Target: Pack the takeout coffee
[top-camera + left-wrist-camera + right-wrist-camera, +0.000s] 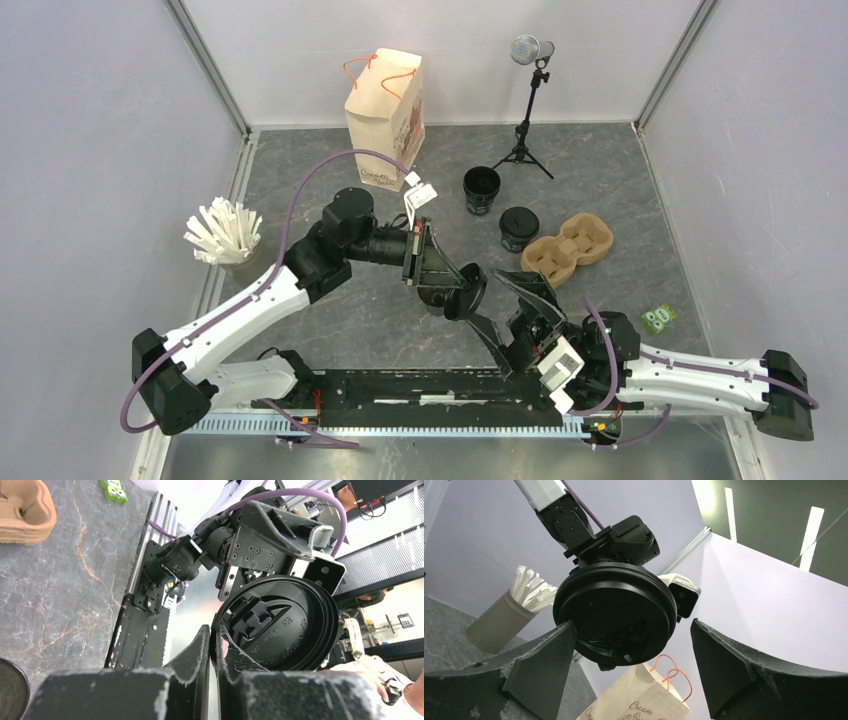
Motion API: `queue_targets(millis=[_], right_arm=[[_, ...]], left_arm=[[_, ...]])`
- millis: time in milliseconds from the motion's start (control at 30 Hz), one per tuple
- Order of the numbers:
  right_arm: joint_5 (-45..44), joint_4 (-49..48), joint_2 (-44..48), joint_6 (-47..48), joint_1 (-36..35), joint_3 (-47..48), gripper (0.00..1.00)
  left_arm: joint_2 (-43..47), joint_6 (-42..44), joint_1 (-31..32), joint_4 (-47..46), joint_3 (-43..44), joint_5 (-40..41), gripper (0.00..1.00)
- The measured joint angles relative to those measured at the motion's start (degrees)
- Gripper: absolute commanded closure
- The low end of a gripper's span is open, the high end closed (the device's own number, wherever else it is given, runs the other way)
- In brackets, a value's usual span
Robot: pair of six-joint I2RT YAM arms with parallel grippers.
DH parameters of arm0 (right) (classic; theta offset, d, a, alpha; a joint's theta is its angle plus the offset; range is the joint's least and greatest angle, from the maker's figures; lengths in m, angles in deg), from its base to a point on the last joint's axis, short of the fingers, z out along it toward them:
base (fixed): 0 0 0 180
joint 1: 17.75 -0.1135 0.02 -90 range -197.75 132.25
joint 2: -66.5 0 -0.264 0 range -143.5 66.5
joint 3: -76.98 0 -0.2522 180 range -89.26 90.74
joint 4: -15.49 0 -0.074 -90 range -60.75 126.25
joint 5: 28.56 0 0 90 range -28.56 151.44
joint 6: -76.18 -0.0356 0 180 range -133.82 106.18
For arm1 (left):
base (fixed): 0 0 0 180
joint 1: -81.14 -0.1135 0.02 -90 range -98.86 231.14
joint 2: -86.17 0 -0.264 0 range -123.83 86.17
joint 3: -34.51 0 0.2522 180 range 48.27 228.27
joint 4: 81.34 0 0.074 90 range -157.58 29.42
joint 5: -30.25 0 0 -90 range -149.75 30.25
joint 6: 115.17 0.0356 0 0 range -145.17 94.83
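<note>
Left gripper: closed on the rim of a black plastic lid. The pinch takes only a narrow strip of the edge. The lid stands on edge in the air over the middle of the table, clear of the surface.

Right gripper: jaws wide apart, one on each side of the lid. Right wrist view shows a gap only on the right and no contact.

Cups: the lidless cup and the lidded cup stand right of centre in the upper half of the top view, near each other but apart. The lidded one is just beside the pulp cup carrier. Neither is in the carrier or in the paper bag.

Risks, as I judge them:
- An edge pinch gives little hold against twist. A nudge from a right finger could swing the lid or pull it out.
- If the right jaws close off-centre, they could flex the lid instead of seating on it.
- If I let go with the left before the right has a grip, the lid drops to the table.

Room:
- Another dark cup just under and left of the lid.
- The cups and carrier crowd the right.
- The tripod stands behind the lidless cup, and the bag sits at the back wall.
- The straw holder sits against the left wall, beside my left arm.
</note>
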Motion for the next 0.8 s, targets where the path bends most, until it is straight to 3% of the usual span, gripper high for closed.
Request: queue_targets(millis=[333,800], right_arm=[[-2.99,1.22,3.5,-1.64,0.0,-3.02,0.02],[-3.8,-5.31,-2.89,-2.67,0.0,-2.99,0.02]], left_arm=[[1.95,-2.38,0.0,-3.45,0.0,2.45,0.9],[2.6,-4.85,0.0,-6.45,-0.74,3.1,0.9]])
